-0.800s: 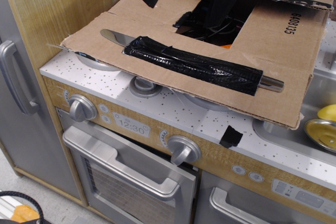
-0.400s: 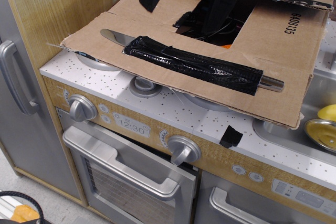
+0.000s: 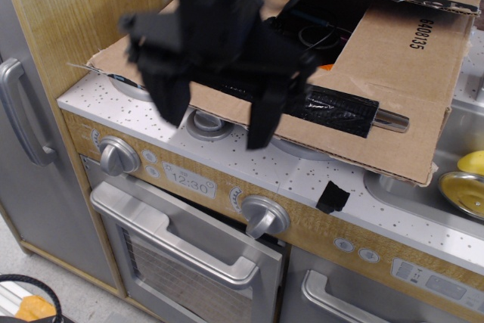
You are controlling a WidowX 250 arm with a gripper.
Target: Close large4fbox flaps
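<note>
The black gripper [image 3: 215, 122] hangs blurred before the large4fbox [image 3: 401, 58] at the stove counter's front edge; its fingers [image 3: 265, 115] are spread wide, gripping nothing. The near one of the flaps [image 3: 393, 145] lies flat; a tape-wrapped rod [image 3: 355, 113] rests on it.

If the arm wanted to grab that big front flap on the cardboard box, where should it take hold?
Probably by the tape-wrapped rod lying across the front flap: it stands proud of the flat cardboard, giving something to close on. Coming from above, the open gripper could straddle it, one of the fingers either side.
</note>
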